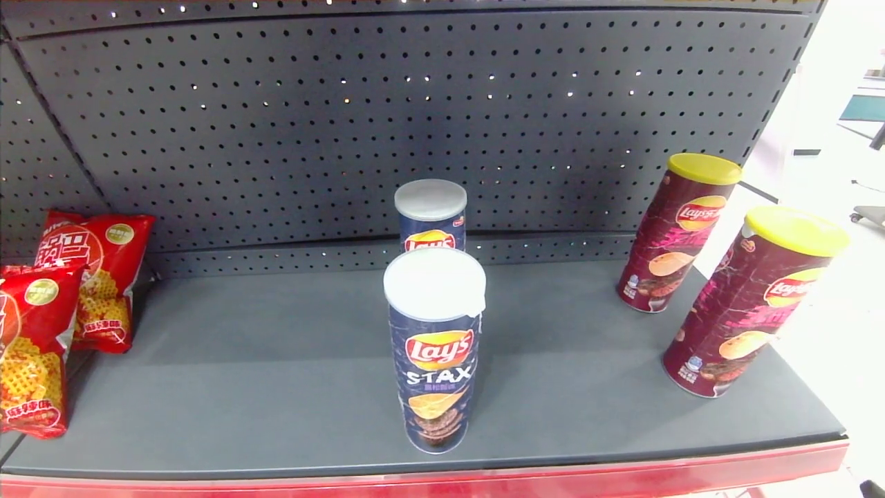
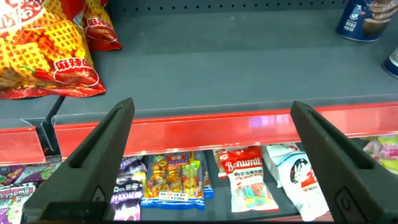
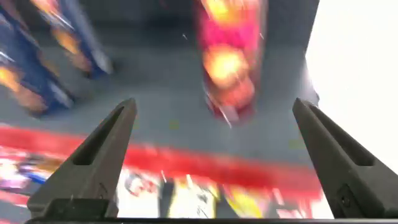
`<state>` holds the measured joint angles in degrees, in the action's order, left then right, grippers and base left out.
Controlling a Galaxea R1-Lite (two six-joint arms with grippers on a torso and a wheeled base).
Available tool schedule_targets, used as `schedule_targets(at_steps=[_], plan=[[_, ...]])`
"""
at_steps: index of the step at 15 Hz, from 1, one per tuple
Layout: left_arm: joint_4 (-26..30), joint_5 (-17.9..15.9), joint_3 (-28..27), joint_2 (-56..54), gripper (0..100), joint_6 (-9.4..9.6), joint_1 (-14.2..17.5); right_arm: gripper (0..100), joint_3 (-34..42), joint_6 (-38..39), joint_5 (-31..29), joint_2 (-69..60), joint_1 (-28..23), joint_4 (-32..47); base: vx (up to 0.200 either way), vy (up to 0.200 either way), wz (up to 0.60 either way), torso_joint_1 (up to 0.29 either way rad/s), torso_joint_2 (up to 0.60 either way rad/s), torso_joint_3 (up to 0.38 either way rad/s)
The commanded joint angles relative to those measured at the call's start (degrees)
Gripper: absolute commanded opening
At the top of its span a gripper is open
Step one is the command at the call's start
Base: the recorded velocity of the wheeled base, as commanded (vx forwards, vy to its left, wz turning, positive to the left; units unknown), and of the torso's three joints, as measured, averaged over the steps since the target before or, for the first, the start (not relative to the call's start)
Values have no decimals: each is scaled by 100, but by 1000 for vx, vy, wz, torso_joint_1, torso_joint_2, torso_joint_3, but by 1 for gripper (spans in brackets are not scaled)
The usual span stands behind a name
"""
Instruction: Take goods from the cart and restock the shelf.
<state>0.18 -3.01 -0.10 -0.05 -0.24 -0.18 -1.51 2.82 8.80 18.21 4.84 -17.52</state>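
A: Head view: blue chip cans [image 1: 434, 346] stand at the centre of the shelf [image 1: 276, 360], maroon cans [image 1: 750, 304] at 3 o'clock.
B: The left end effector [image 2: 212, 104] and right end effector [image 3: 212, 102] gape wide, empty. Likely between placements; next, fetch from the cart.

Left pincer [image 2: 212, 104] wide apart; snack bags [image 2: 43, 50] on shelf [image 2: 217, 62].

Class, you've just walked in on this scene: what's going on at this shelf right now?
A two-armed robot is restocking a shelf. The left gripper and right gripper are both open and empty, in front of the shelf's red front edge. Standing on the shelf are a front blue can in the middle with a back blue can behind it, and at the right a near maroon can and a far maroon can. Red snack bags sit at the left.
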Motion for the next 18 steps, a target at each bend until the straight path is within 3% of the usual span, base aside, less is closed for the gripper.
schedule_targets(at_steps=[1,2,4,9,11,18], plan=[[-1,2,1,5,100,-2,1,100,151,-27,-36,-1285,-431,1163,0,0,0,0,0,0],[-1,2,1,5,100,-2,1,100,125,-18,8,-1733,-466,1506,0,0,0,0,0,0],[-1,2,1,5,100,-11,1,100,142,-79,166,-1786,-475,1444,0,0,0,0,0,0],[-1,2,1,5,100,-11,1,100,125,79,-1021,-1812,-484,1813,0,0,0,0,0,0],[-1,2,1,5,100,-11,1,100,134,-211,-757,-1742,-475,1805,0,0,0,0,0,0],[-1,2,1,5,100,-11,1,100,151,-273,-845,-1821,-493,1769,0,0,0,0,0,0]])
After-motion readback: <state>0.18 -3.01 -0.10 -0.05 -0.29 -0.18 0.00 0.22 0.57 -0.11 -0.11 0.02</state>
